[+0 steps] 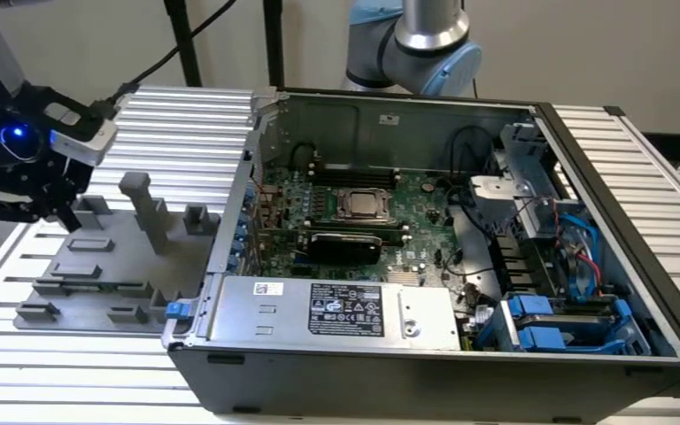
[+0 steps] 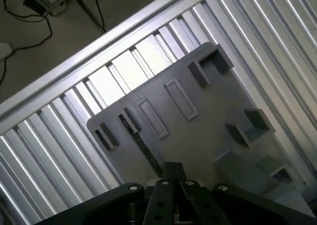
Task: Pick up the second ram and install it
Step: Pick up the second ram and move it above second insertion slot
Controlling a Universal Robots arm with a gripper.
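The gripper [image 2: 173,169] should be squared along the second ram [image 2: 144,146] lying beneath the jaws, whose state cannot be told.

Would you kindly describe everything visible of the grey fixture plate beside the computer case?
The grey fixture plate looks like matte plastic: a flat slab carrying raised blocks, rectangular recesses, slotted holders and one tall upright post. It lies flat on the ribbed metal table, close beside the open computer case, at the exterior view's left of it. The gripper hangs over its side away from the case.
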